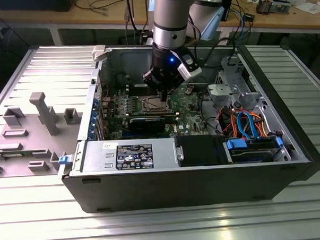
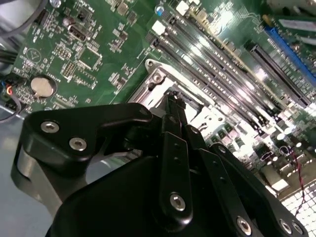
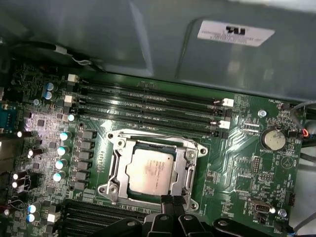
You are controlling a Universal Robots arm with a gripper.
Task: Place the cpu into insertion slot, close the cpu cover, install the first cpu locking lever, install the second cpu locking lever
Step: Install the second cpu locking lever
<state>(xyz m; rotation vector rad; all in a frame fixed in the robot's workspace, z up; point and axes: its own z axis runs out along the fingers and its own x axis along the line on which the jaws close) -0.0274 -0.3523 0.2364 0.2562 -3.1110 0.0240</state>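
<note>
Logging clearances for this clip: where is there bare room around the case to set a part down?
Bare ribbed table lies in front of the case and beside its right wall in the exterior view. Crowded: the gripper over the cpu, and the cables.

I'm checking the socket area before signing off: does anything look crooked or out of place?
Nothing stands out. The cpu lies flat and square in the insertion slot, with the cpu cover framing it evenly. The gripper sits at the socket's edge.
</note>
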